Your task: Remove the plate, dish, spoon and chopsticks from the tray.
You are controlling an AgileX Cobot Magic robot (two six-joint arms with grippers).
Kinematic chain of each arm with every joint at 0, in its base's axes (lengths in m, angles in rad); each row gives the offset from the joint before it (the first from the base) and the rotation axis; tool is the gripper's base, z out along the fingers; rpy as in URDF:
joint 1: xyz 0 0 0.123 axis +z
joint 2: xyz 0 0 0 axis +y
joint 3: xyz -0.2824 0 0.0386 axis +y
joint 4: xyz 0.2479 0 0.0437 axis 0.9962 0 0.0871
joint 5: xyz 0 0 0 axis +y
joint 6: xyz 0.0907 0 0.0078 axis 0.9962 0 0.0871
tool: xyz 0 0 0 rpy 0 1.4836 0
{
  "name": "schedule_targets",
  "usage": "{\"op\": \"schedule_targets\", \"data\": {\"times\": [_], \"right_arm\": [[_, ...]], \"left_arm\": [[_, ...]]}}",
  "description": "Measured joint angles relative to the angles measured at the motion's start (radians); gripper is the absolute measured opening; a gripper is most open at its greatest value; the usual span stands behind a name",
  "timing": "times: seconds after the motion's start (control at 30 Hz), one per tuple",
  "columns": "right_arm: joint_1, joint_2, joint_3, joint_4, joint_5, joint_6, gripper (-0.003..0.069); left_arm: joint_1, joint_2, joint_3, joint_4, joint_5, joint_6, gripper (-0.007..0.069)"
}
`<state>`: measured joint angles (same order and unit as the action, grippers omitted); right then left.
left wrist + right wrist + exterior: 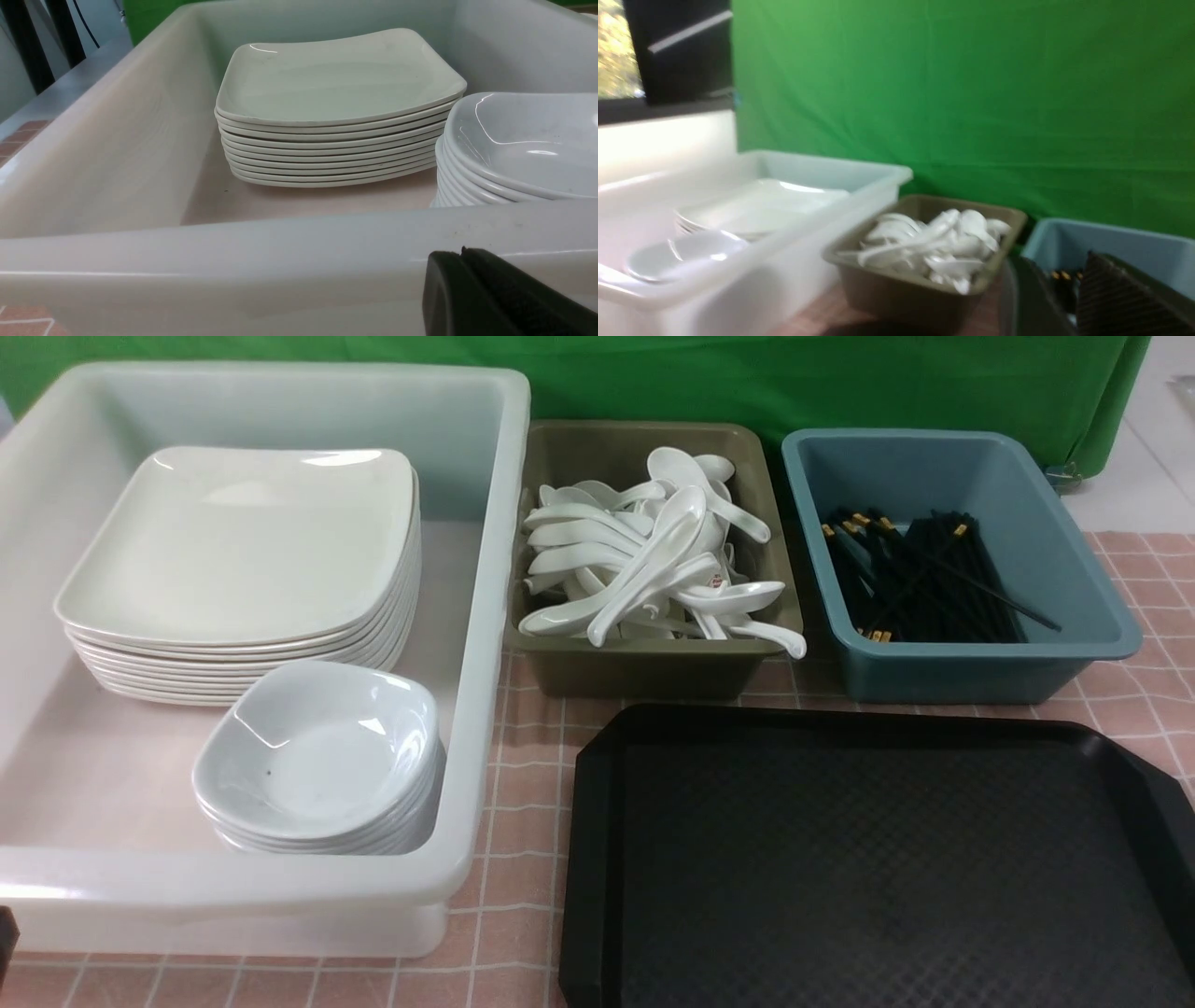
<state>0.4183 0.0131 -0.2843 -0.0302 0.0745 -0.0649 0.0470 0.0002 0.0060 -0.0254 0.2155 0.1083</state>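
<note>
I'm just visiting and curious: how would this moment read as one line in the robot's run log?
tray: bare | plates, dishes: stacked in white tub | spoons: olive bin | chopsticks: blue bin | left gripper: shut, empty

- Tray [878,859]: near and right edges cut off in front view.
- Right wrist view: blurred throughout; right gripper [1069,298] partly cropped, jaws apparently apart.
- Left gripper [495,298]: mostly cropped.

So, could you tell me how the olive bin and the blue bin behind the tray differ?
The olive bin holds a heap of white spoons; the blue bin holds black chopsticks with gold bands. The spoons pile past the olive bin's rim, while the chopsticks lie low inside the blue one. The olive bin is next to the white tub; the blue bin stands further right. Both are open-topped rectangular bins.
</note>
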Motion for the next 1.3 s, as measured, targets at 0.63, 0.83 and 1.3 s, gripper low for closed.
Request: {"op": "schedule_targets", "data": {"times": [0.63, 0.83, 1.3], "right_arm": [[-0.415, 0.001, 0.273, -0.001, 0.106, -0.015, 0.0239], [-0.415, 0.001, 0.273, -0.001, 0.106, -0.015, 0.0239], [-0.415, 0.001, 0.273, -0.001, 0.106, -0.015, 0.024]], "left_arm": [[0.0, 0.0, 0.0, 0.0, 0.003, 0.009, 0.0004], [0.0, 0.0, 0.0, 0.0, 0.003, 0.01, 0.0004], [0.0, 0.0, 0.0, 0.0, 0.006, 0.01, 0.0004]]}}
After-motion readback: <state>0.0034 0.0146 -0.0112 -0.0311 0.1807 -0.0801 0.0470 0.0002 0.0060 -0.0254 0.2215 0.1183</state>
